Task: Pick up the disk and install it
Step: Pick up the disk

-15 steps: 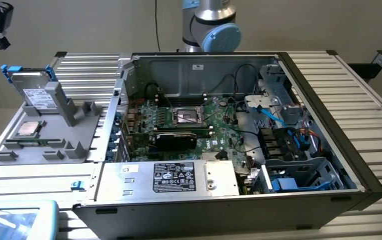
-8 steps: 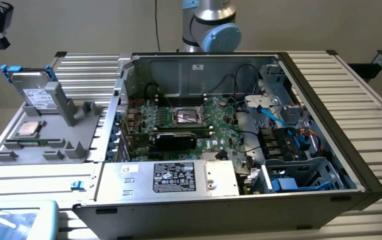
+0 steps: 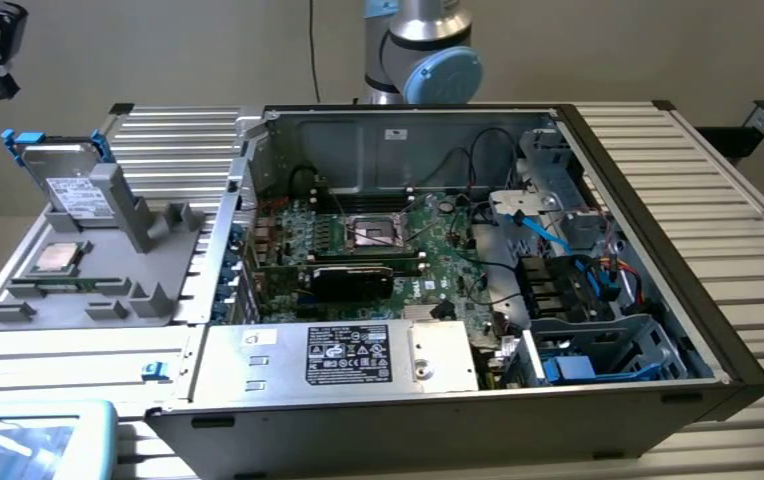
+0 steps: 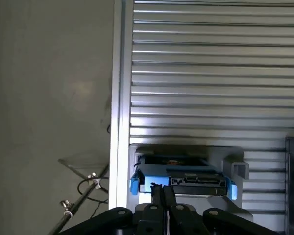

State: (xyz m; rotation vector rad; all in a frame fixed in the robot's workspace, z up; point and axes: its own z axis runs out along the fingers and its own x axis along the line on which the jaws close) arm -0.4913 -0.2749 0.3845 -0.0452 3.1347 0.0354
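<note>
Broadly, a slatted metal table [image 3: 682, 170] carries an open computer case [image 3: 355, 140], lying on its side with the board exposed. Behind the case rises the arm [image 3: 422, 50], a grey joint with a blue cap; its dark wrist end hangs high at the exterior view's left. Beside the case a grey fixture [image 3: 142, 228] props the disk [image 3: 69, 180] on edge, slightly tilted, with its blue carrier uppermost. The gripper [image 4: 161, 192] points down above the disk's top edge, apart from it, its fingers pressed together on nothing.
</note>
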